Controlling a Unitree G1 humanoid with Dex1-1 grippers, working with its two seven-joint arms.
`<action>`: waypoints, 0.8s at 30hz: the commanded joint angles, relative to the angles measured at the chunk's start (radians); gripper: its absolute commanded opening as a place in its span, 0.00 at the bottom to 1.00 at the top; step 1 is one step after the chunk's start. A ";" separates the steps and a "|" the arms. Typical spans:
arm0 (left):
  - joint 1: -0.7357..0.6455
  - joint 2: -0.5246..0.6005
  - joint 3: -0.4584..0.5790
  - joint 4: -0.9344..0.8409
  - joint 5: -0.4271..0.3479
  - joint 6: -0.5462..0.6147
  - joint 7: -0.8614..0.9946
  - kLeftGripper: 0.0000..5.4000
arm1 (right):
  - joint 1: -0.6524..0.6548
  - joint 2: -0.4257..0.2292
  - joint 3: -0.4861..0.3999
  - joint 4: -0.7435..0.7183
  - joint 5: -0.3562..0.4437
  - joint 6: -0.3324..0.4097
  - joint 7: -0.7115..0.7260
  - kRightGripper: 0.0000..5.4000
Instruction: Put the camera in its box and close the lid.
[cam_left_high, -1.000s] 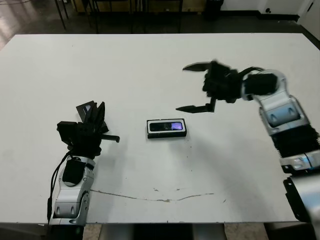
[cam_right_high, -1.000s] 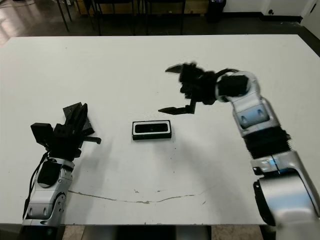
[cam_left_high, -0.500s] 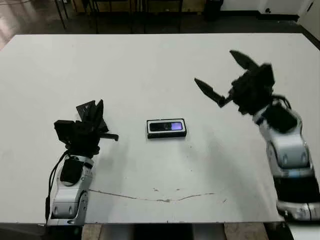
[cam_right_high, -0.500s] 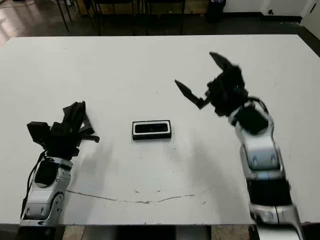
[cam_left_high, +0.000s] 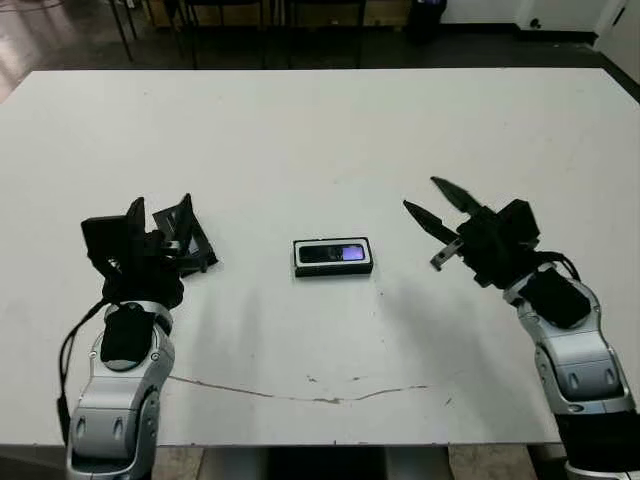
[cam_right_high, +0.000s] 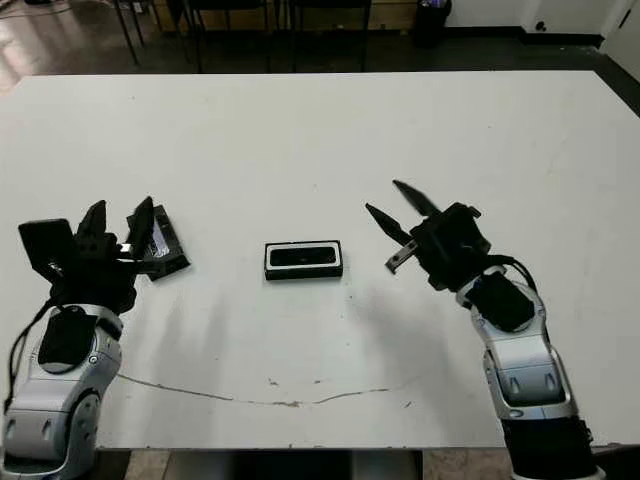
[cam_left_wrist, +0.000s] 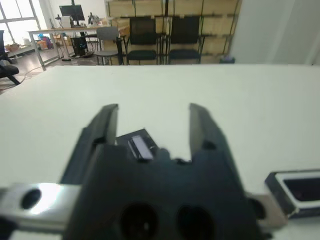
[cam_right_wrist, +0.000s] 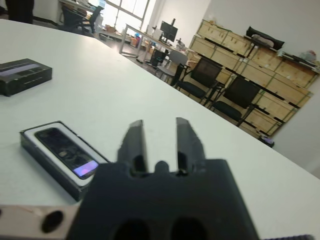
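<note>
Since the camera already lies in the box mid-bench, the lid near the left edge should be grasped squarely by its long sides. Both the left gripper and the right gripper are seen spread open, holding nothing.

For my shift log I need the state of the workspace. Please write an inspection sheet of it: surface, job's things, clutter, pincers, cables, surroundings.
Surface: white table, with a thin dark scratch line near the front edge.
Job's things: the camera lies inside the box at mid-table, purple patch showing; the lid lies on the table by the left pincer, not on the box.
Clutter: nothing seen.
Pincers: left pincer open, empty, next to the lid; right pincer open, empty, apart from the box.
Cables: black cable along the left arm.
Surroundings: chairs, wooden crates, desks beyond the table.
</note>
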 joint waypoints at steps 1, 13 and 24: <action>-0.060 -0.019 0.002 0.009 0.001 0.143 0.020 0.61 | -0.018 0.022 0.025 0.033 -0.015 -0.006 -0.016 0.00; -0.279 -0.264 0.068 0.253 -0.026 0.150 0.187 1.00 | -0.026 0.044 0.029 0.068 0.004 0.002 -0.024 0.00; -0.370 -0.369 0.148 0.474 -0.048 0.019 0.431 1.00 | -0.021 0.035 0.016 0.087 0.012 -0.028 -0.014 0.00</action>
